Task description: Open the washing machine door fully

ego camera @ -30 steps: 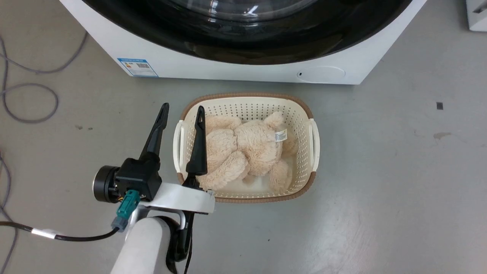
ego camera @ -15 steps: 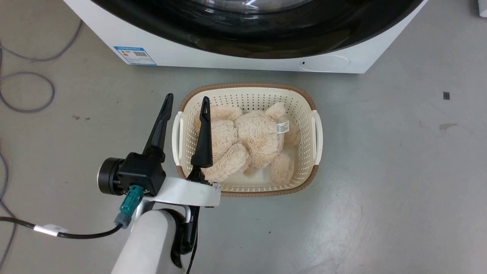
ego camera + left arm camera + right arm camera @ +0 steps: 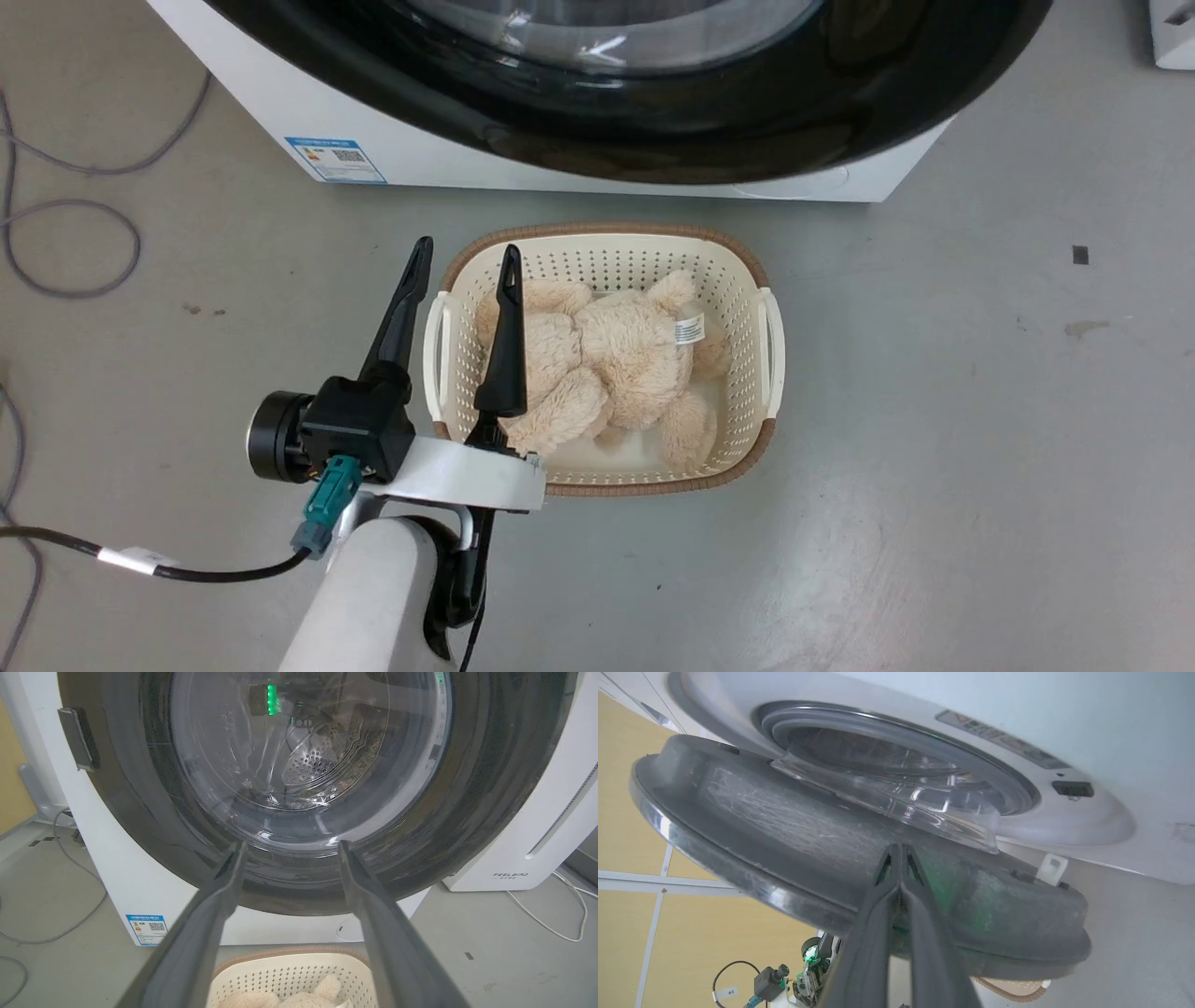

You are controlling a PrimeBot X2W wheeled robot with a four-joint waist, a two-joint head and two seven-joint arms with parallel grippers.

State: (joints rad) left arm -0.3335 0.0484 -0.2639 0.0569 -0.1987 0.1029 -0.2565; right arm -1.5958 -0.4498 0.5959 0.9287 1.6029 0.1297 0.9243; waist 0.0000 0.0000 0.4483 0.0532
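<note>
— While the head camera looks down, where does the washing machine door [image 3: 653, 140] sit?
— At twelve o'clock, glossy black. Its one-o'clock edge overhangs the corner of the white washing machine [image 3: 420, 168], so I judge it ajar, not fully open. The left jaws stand wide and empty at eight o'clock. One finger [image 3: 505, 345] crosses the cream basket [image 3: 771, 355], where a plush toy [image 3: 625, 364] lies.
— And from the left wrist?
— The door front spans nine to three o'clock, with the clear bowl at centre and the drum visible through it. The wide jaws point at its lower rim, apart from it. A white FEELBIRD appliance [image 3: 537, 826] stands at three o'clock.
— Right wrist?
— The matte grey inner face, its bowl bulging toward the opening at twelve. The right jaws are pressed together, holding nothing, tips at that face. I cannot tell whether they touch it.
— How will it handle?
— Likely stiff and weighty, swinging on its hinge only. The glossy front looks slippery and the bowl fragile. I would push the matte face near the free rim, or hook that rim.
</note>
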